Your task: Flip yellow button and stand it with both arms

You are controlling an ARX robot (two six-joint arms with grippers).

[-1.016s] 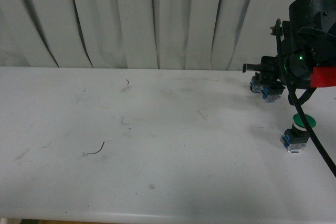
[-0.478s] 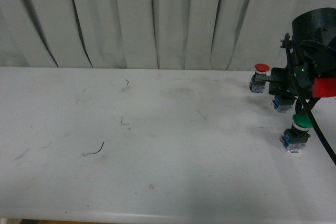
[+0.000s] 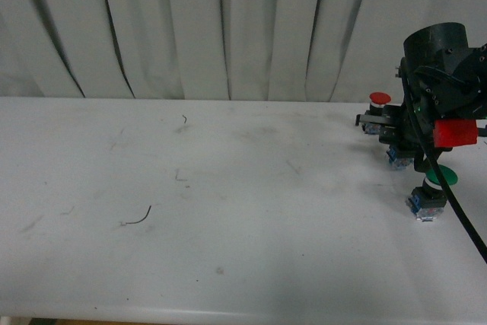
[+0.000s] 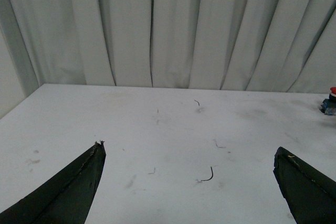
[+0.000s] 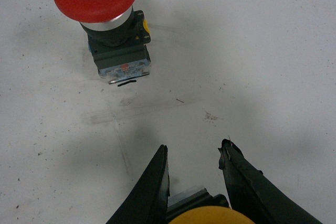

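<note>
- The right arm [image 3: 445,74] shows at the far right of the front view, a bulky black body low over the desk [image 3: 228,211], with a red block on its side and a black cable hanging down from it.
- The right pincer [image 5: 194,174] points down at the desk; its two black fingers [image 5: 149,192] stand close on either side of the yellow button [image 5: 210,216], pressing its base between them.
- The left pincer [image 4: 189,182] hangs above the desk with its two dark fingers [image 4: 68,192] spread wide apart and nothing between them.
- The left arm itself lies outside the front view.
</note>
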